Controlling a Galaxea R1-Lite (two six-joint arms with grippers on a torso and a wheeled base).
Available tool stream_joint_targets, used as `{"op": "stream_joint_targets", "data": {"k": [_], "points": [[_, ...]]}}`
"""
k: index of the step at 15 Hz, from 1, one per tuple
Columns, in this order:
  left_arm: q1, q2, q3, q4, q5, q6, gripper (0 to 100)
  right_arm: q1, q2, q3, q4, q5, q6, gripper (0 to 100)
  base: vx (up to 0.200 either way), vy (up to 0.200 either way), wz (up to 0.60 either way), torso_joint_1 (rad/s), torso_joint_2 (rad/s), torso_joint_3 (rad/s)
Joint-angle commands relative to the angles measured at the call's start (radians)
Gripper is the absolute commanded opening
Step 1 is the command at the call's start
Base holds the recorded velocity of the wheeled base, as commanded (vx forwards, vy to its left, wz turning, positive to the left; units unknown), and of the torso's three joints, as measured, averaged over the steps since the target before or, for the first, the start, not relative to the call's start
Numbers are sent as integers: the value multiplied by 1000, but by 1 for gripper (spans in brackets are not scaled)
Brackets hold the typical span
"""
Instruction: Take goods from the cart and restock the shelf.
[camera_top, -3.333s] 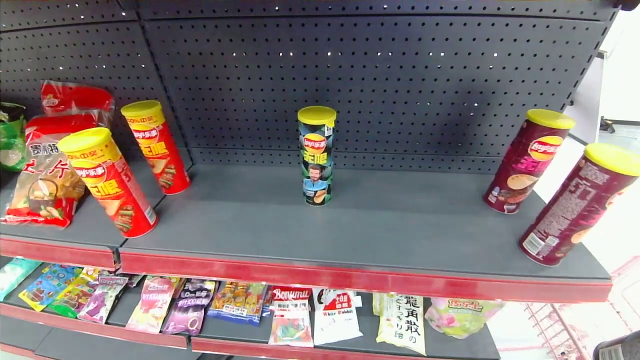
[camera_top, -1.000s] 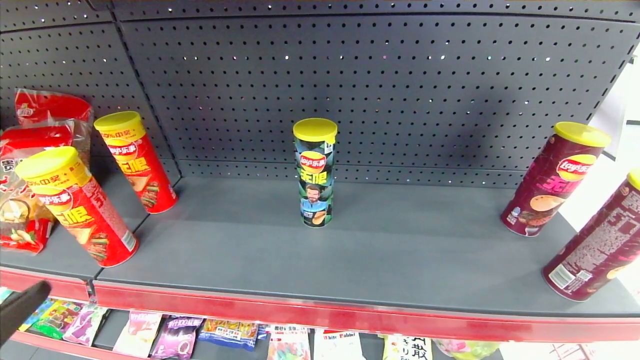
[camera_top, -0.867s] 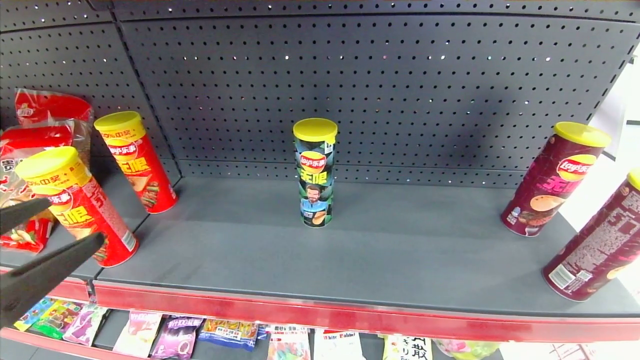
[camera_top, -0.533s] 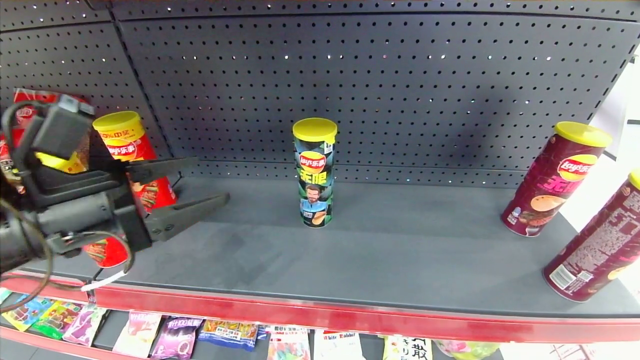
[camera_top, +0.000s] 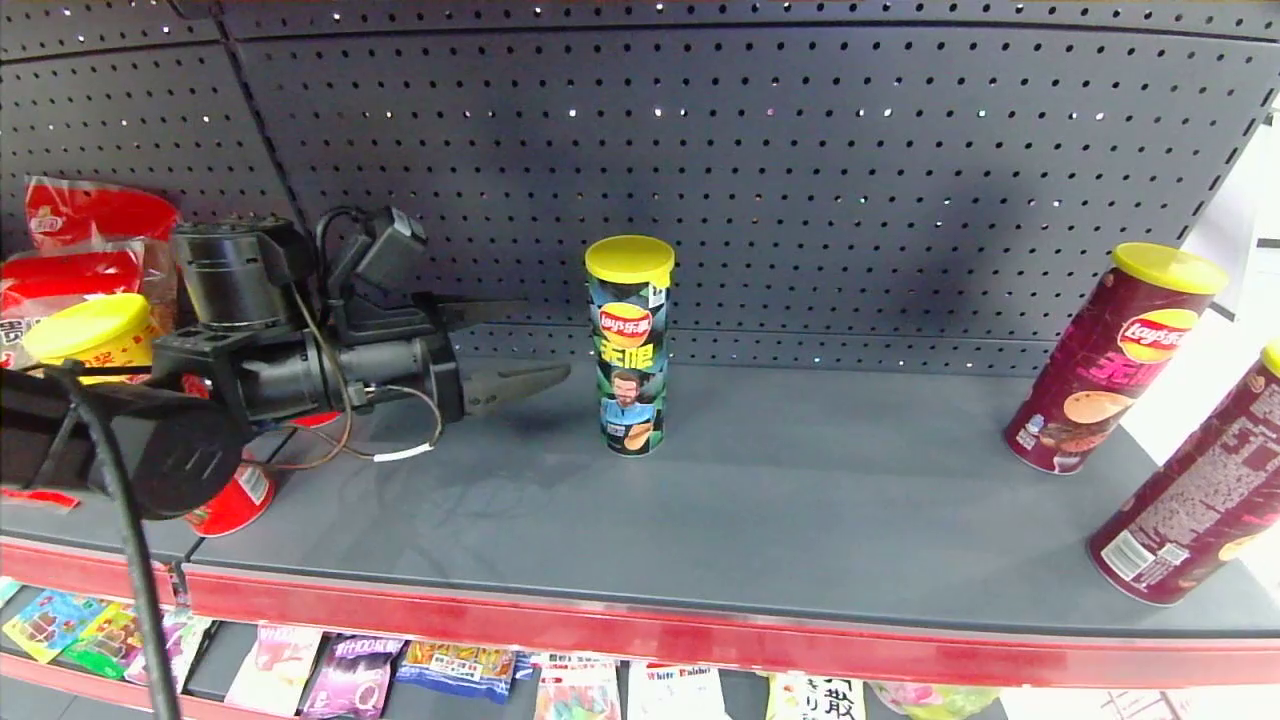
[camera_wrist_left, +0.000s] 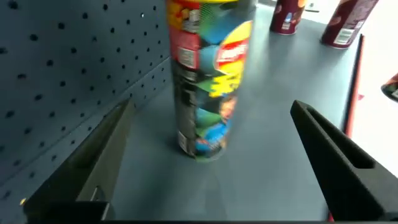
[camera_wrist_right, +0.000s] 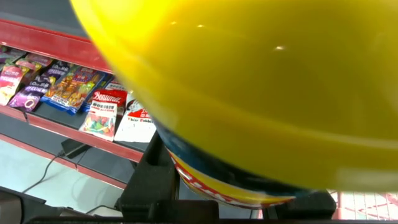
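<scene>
Head view, left to right. Logged at far left snack bags (camera_top: 80, 225) and a red can (camera_top: 90, 335), upright on the shelf (camera_top: 780, 520), partly behind the left arm. Found the left gripper (camera_top: 545, 338) spread wide, holding nothing, laid level just above the shelf and aimed at the green can (camera_top: 630, 350); tips near it, not touching. Placed the green can mid-shelf, upright, close to the pegboard (camera_top: 800, 150). Noted a maroon can (camera_top: 1110, 360) toward the back at right and a front maroon can (camera_top: 1190, 500) by the shelf edge, both well apart from the green one.

Left wrist view: confirmed the green can centred ahead of the gap between the fingers (camera_wrist_left: 93, 168), with room on both sides.

Right wrist view: found the right gripper (camera_wrist_right: 227, 190) apparently closed on a fresh can (camera_wrist_right: 249, 81), lid up against the camera, above packets (camera_wrist_right: 99, 115) on a lower shelf.

Judged step: grasp of the green can, probably to make room for the fresh can.
- Ease forward until the body sits deep between the fingers.
- Keep centred, so as to land both pads together.
- Avoid any one-sided nudge; expect easy tipping from so tall a can.
- Mind the rear finger against the pegboard.
- Close gently, low on the body.
</scene>
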Motion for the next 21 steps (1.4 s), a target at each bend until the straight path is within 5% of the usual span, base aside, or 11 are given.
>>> {"op": "stream_joint_targets", "data": {"k": [1,7,12,21], "points": [[-6,94,-64,1,-4,0,100,0,2,0,0,0,0,0,0,0,0,0,0,0],[-17,156,-109,2,-89,-5,100,0,2,0,0,-3,-2,0,0,0,0,0,0,0],[-30,256,-248,5,-145,-6,100,0,2,-1,0,-7,-3,0,0,0,0,0,0,0],[-55,351,-374,8,-182,-9,100,-1,2,-1,2,-13,-5,0,0,0,0,0,0,0]]}}
